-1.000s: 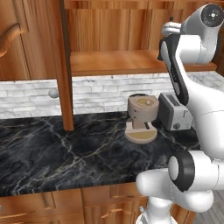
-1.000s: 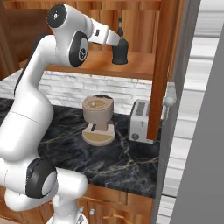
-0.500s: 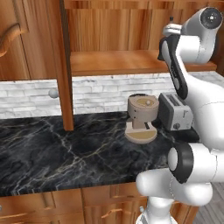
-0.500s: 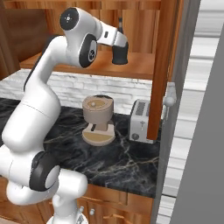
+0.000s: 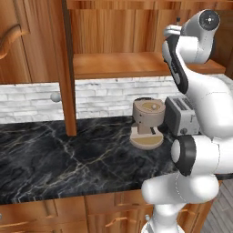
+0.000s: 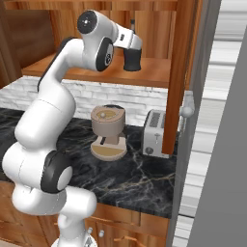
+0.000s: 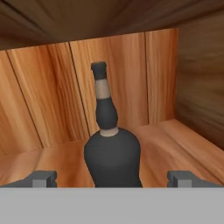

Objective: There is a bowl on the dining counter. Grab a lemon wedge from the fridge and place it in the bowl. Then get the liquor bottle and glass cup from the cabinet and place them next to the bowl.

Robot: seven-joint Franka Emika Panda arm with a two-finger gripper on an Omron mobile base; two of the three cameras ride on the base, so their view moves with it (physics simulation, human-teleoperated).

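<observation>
The liquor bottle (image 7: 112, 153) is dark, with a round body, a tan band on its thin neck and a dark cap. It stands upright on the wooden shelf (image 5: 127, 63) of the open cabinet. My gripper (image 7: 116, 179) is open and level with the bottle's body, one fingertip (image 7: 43, 178) on each side and well apart from it. From the right base view the bottle (image 6: 131, 60) stands just behind my white hand. The bowl, lemon wedge and glass cup are out of view.
Below the cabinet, a black marble worktop (image 5: 54, 159) carries a tan coffee machine (image 5: 148, 120) and a grey toaster (image 5: 182, 113). The open cabinet door (image 6: 178, 72) hangs at the right of my arm. A tall light-grey panel (image 6: 226, 144) stands at the far right.
My arm has swung right and forward, bringing the hand further into the cabinet toward the bottle. The bottle has not moved and the jaws stay open.
</observation>
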